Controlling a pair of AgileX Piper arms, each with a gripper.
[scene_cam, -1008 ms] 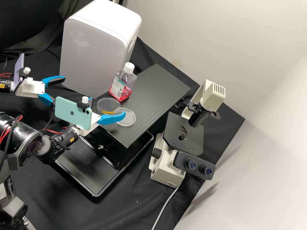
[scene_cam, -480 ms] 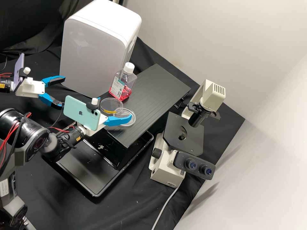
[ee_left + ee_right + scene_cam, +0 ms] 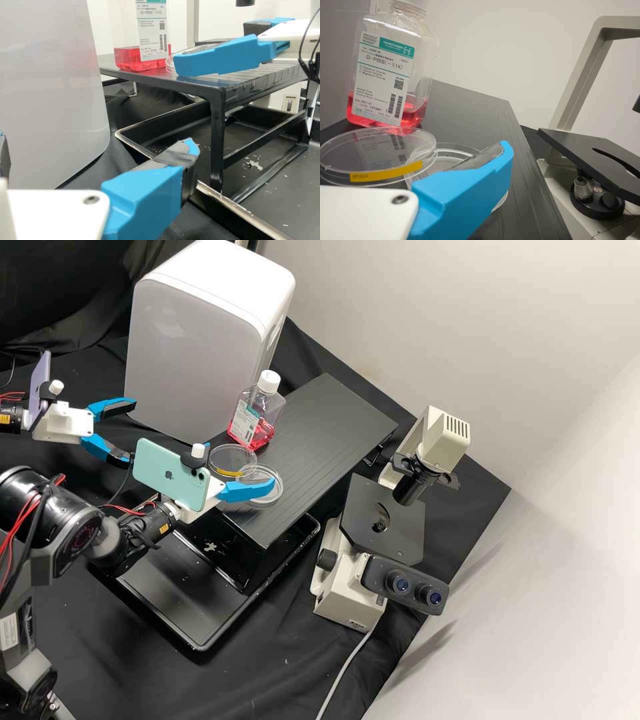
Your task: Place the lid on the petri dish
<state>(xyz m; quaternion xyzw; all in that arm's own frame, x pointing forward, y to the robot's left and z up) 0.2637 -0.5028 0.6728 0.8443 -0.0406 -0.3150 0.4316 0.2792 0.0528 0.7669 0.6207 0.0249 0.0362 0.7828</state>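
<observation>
A clear petri dish with a yellow label strip [image 3: 229, 459] [image 3: 370, 157] lies on the black raised shelf [image 3: 327, 427]. A second clear round piece, the lid [image 3: 267, 480] [image 3: 452, 155], lies flat beside it, and their rims touch or overlap. My right gripper [image 3: 239, 467] is open at the shelf's near corner. One blue finger [image 3: 247, 491] [image 3: 470, 185] reaches over the near edge of the lid; the other finger is mostly hidden behind the teal phone. My left gripper [image 3: 129, 429] hangs open to the left of the shelf, beside the white box, with nothing in it.
A flask of red liquid [image 3: 254, 415] [image 3: 387, 85] stands on the shelf just behind the dishes. A tall white box [image 3: 200, 333] rises at the back left. A black tray [image 3: 200, 613] lies under the shelf. A microscope [image 3: 393, 527] stands to the right.
My right gripper has moved forward to the dishes, and its near finger now lies over the lid's edge. It is still moving and starting to close. The left arm has not moved.
</observation>
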